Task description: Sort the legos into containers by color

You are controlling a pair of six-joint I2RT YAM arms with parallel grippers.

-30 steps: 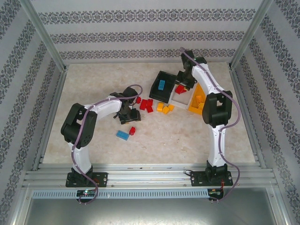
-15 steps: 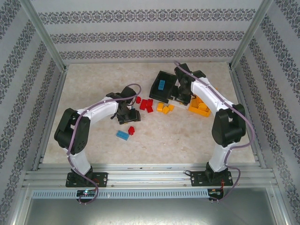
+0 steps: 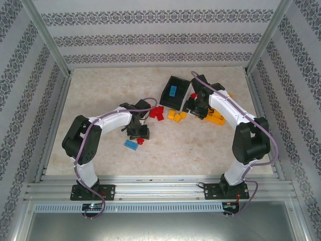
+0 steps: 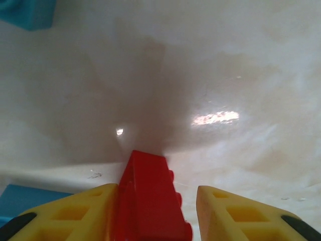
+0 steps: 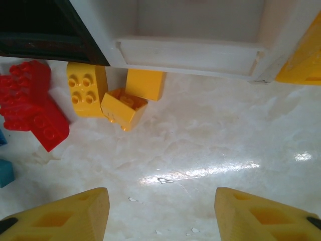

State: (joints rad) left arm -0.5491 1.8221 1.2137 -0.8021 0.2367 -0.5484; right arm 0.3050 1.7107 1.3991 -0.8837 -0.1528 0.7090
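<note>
A pale marbled worktop (image 3: 100, 100) is enclosed by walls (image 3: 150, 30) papered white with grey ornamental bands. Aluminium posts (image 3: 47, 37) are set at the far corners, and a slotted aluminium rail (image 3: 160, 190) is run along the near edge. Light is reflected as glare (image 5: 200, 170) on the surface.

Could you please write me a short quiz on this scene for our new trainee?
1. True or false: the right gripper holds a yellow brick.
2. What colour is the brick between the left gripper's fingers? A blue, B red, C yellow.
3. Fill in: one blue brick lies inside the ____ bin.
Key: 1 false, its fingers are open and empty; 2 B; 3 black.
</note>
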